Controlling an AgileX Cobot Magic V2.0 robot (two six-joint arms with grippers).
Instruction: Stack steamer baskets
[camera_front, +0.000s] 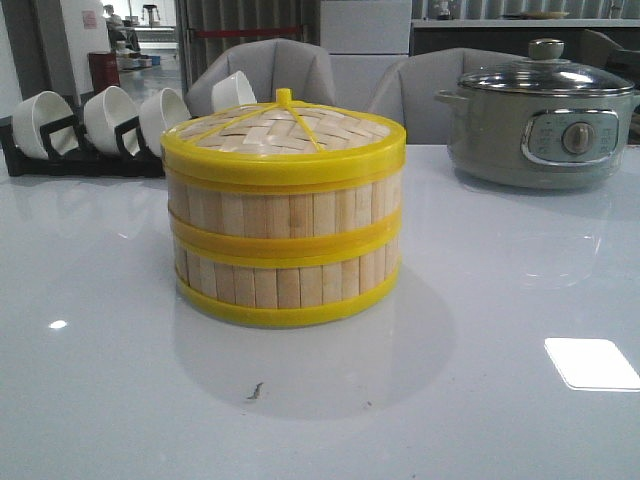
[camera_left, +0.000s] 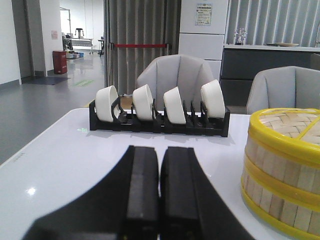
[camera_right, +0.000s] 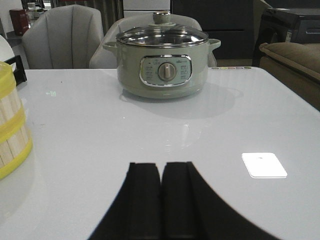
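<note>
Left gripper (camera_left: 160, 197) has its two black fingers pressed together with nothing between them. It sits low over the white surface (camera_front: 100, 380), on the left side. From it, the steamer baskets (camera_front: 284, 240) lie off to its right and a little ahead, near but not touching. Behind, at the far left of the surface, a black rack (camera_left: 159, 120) holds four white bowls (camera_left: 143, 101) standing on their edges.

In the middle, the two baskets are one on top of the other. They stand straight, with their yellow rims lined up. A flat woven lid (camera_front: 284, 130) with a small yellow knob sits on the top one. So the stack looks already made.

On the right side, the right gripper (camera_right: 160, 200) is also pressed together and holds nothing. The baskets lie off to its left, and only their edge shows in its view. A grey-green pot (camera_front: 540, 125) with a glass lid stands at the far right, well apart from the baskets.

Both arms seem about as near to the stack, one on each side. It looks round, so it has no long way to grab it.
</note>
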